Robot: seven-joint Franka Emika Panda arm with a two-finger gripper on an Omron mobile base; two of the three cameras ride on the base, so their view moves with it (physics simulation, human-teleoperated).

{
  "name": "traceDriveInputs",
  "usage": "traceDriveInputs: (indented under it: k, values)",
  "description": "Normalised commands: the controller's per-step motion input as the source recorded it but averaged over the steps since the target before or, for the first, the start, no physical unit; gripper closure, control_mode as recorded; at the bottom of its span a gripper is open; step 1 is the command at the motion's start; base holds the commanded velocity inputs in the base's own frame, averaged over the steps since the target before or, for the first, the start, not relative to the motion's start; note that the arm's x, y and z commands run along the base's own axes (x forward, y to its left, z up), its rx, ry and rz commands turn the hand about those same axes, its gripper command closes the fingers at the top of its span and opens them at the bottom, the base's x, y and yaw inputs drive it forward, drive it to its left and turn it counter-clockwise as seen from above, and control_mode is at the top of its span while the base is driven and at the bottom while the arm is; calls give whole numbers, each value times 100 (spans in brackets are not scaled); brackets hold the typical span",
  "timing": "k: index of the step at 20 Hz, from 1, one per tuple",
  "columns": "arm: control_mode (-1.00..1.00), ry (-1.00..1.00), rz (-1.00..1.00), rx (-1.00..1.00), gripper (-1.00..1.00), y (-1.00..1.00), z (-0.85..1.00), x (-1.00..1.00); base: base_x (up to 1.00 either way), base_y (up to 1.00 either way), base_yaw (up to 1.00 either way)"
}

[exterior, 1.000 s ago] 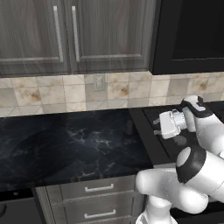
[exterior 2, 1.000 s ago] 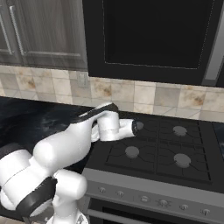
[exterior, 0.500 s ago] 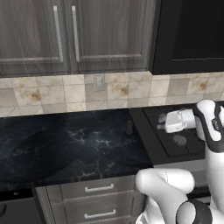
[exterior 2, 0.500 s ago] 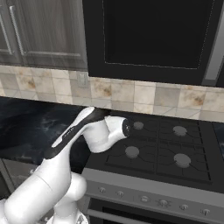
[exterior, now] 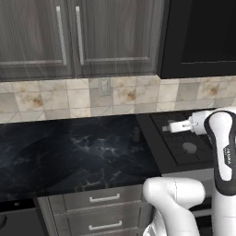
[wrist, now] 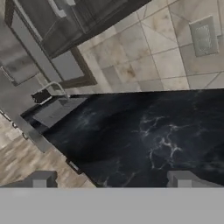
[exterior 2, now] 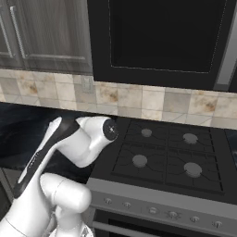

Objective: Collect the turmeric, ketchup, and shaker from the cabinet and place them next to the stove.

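My gripper (exterior: 172, 125) hangs open over the left edge of the stove (exterior: 189, 147), pointing left toward the counter. In the hand view its fingertips (wrist: 41, 179) stand wide apart with nothing between them, my gripper (wrist: 113, 179) facing the black counter (wrist: 153, 131). The cabinet (exterior: 69, 37) above the counter has its doors shut, so the turmeric and ketchup are hidden. A small slim dark thing (exterior: 136, 133) stands on the counter just left of the stove; I cannot tell whether it is the shaker.
A black microwave (exterior 2: 162, 37) hangs over the stove (exterior 2: 162, 157). A tiled backsplash with an outlet (exterior: 105, 86) runs behind the black marble counter (exterior: 69, 152). Drawer fronts (exterior: 103, 199) sit below the counter edge.
The arm's elbow has swung down and to the right in the left base view. The hand stayed near the stove's left edge, and the jaws stayed open.
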Motion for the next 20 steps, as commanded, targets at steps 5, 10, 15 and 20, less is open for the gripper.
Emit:
traceDriveInputs:
  k: [5, 10, 15, 20]
  values:
    - [-100, 22, -22, 0, -100, 41, 21, -54, 0, 0, 0]
    - [-100, 17, -23, 0, -100, 32, 17, -57, 0, 0, 0]
    - [-100, 3, -19, 0, -100, 19, 14, -58, 0, 0, 0]
    - [-100, 0, -11, 0, -100, 9, 0, -55, 0, 0, 0]
